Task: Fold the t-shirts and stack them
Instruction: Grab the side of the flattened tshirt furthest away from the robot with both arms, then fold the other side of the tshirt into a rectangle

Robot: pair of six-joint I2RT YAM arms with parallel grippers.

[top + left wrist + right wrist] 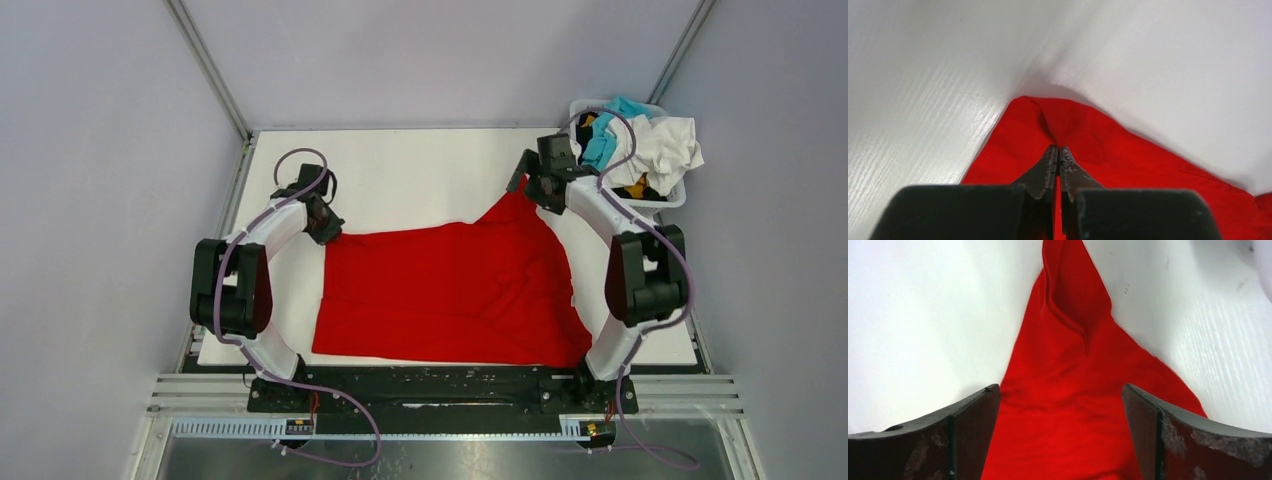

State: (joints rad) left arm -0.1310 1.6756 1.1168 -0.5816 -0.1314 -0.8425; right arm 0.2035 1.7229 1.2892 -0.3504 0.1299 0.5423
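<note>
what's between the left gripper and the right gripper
Top view: mostly bare white table, with the red t-shirt's far edge running from the left gripper up to the right gripper.

From above you can't see the far-left corner of the red t-shirt (450, 290); the left tool (326, 228) covers it. That tool's wrist view cuts the cloth off at the bottom and right edges. The heaped t-shirts (662, 145) in the basket (668, 203) are too tangled to count.
</note>
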